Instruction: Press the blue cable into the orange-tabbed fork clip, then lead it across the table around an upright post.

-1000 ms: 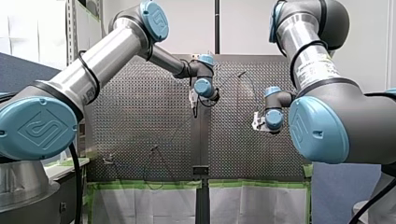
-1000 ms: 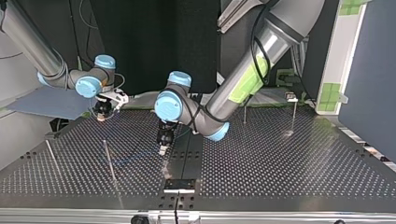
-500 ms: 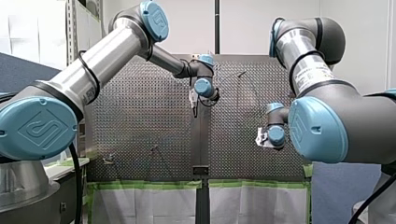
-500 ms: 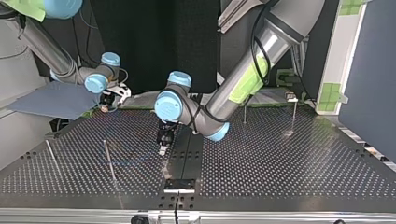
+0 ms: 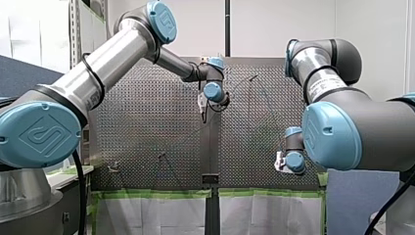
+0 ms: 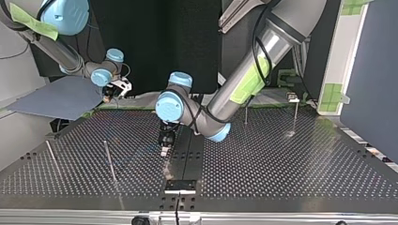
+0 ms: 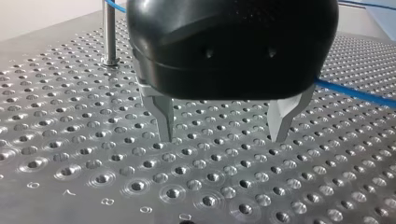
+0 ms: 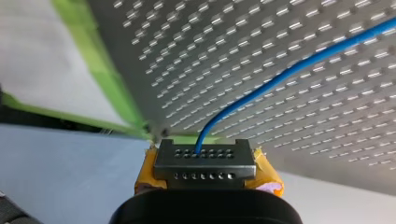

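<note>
Blue cable (image 8: 280,74) curves away from my right pincer (image 8: 204,156), closed on it; my left pincer (image 7: 223,137) stands open nearby.

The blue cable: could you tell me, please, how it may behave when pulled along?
Probably floppy yet springy: the blue cable bows in a smooth arc out of my right gripper. It looks thin, so likely light. On the bare metal table it may slide.
</note>
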